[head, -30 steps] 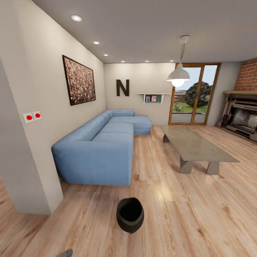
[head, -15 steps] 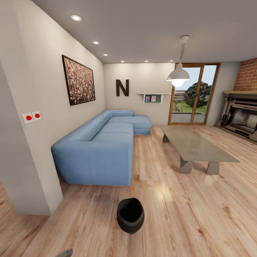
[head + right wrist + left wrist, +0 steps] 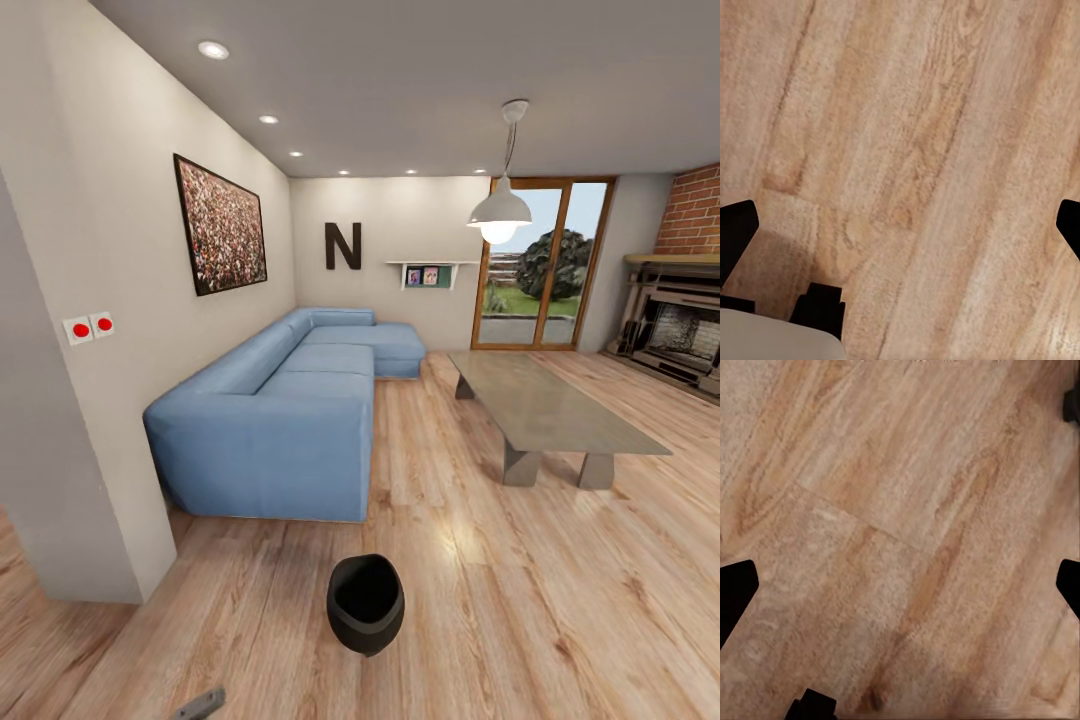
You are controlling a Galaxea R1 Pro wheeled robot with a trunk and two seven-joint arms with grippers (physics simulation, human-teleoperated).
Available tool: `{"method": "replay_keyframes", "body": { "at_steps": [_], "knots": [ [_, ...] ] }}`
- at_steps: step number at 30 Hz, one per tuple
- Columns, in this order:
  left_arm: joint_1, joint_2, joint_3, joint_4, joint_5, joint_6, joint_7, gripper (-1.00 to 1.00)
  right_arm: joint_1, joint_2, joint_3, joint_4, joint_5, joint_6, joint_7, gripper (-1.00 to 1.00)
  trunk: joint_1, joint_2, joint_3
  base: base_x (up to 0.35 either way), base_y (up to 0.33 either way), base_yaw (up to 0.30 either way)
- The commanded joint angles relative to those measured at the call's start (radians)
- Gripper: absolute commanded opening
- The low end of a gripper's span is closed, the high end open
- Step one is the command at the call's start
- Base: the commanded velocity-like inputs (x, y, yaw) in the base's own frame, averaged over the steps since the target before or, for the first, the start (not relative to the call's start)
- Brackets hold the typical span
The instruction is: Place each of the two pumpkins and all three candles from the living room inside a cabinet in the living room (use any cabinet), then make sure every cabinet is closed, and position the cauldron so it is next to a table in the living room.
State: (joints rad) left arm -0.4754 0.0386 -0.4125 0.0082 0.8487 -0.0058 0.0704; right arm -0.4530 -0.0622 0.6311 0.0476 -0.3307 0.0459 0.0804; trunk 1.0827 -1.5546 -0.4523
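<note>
small round black cauldron [image 3: 365,603] stands upright, mouth up, on the wooden plank floor [image 3: 520,600], apart from the low grey table [image 3: 548,405]; both grippers, left gripper [image 3: 900,592] and right gripper [image 3: 900,232], hang wide open, empty, over bare floor.

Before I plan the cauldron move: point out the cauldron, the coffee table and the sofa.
cauldron [image 3: 365,603]: head view, on its dark mouth.
coffee table [image 3: 545,405]: head view, on its grey top.
sofa [image 3: 290,420]: head view, on the near seat cushion.

Pale walls, wood floor [image 3: 560,600], blue corner sofa [image 3: 290,410], glazed doors [image 3: 540,265], lit pendant lamp [image 3: 500,212].
</note>
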Motion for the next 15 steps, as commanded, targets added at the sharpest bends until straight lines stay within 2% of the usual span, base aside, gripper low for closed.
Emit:
{"method": "replay_keyframes", "body": {
  "at_steps": [1, 6, 9, 12, 15],
  "knots": [
    [-0.001, -0.007, -0.008, -0.014, 0.005, 0.005, 0.003, 1.0, -0.002, -0.001, 0.007, 0.0, -0.011, 0.003, 0.005, 1.0, 0.0, -0.001, -0.001, 0.0, 0.0, 0.0],
    [-0.002, -0.031, -0.008, -0.099, 0.002, 0.053, 0.024, 1.0, -0.002, -0.003, 0.005, -0.003, -0.011, 0.008, 0.005, 1.0, 0.0, -0.001, -0.001, 0.0, 0.0, 0.0],
    [-0.002, -0.06, -0.009, -0.187, 0.001, 0.133, 0.126, 1.0, -0.005, -0.002, 0.005, -0.003, -0.011, 0.016, 0.004, 1.0, 0.0, -0.001, -0.001, 0.0, 0.0, 0.0],
    [-0.002, -0.078, -0.009, -0.261, 0.001, 0.216, 0.216, 1.0, -0.01, 0.002, 0.005, -0.004, -0.011, 0.049, 0.005, 1.0, 0.0, -0.001, -0.001, 0.0, 0.0, 0.0],
    [-0.002, -0.09, -0.009, -0.315, 0.001, 0.295, 0.252, 1.0, -0.028, 0.011, 0.004, -0.036, -0.011, 0.119, 0.005, 1.0, 0.0, -0.001, -0.001, 0.0, 0.0, 0.0]
  ]
}}
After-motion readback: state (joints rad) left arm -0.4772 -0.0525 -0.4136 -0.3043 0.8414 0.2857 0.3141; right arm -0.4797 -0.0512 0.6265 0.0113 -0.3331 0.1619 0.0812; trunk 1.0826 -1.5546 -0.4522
